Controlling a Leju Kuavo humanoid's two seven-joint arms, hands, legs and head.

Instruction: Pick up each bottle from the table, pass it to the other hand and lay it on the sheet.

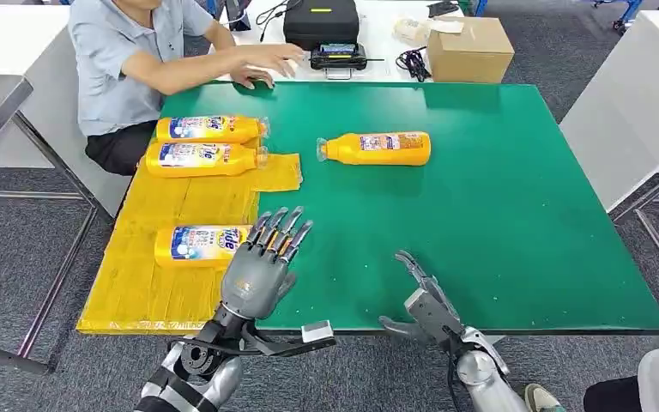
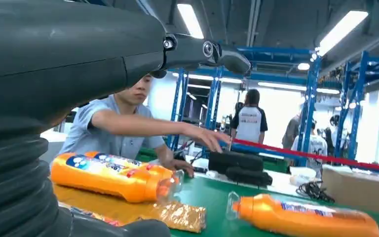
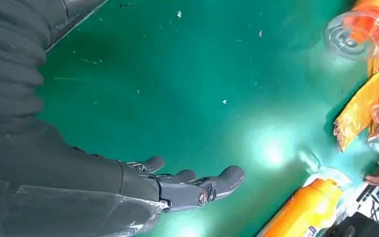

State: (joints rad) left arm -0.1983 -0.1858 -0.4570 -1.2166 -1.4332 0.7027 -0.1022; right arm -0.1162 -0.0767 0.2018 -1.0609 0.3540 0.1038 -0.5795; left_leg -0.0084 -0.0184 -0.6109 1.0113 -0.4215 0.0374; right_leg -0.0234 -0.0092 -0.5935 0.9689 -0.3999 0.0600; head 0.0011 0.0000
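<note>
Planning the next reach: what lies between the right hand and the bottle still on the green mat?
Nothing: in the head view, only bare green mat stretches from the right hand to the lone bottle; the right wrist view shows bare mat too.

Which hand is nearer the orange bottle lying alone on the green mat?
Roughly even, the right slightly nearer. The left hand hovers at the yellow sheet's edge, down-left of that orange bottle; the right hand sits open by the mat's near edge, below it.
</note>
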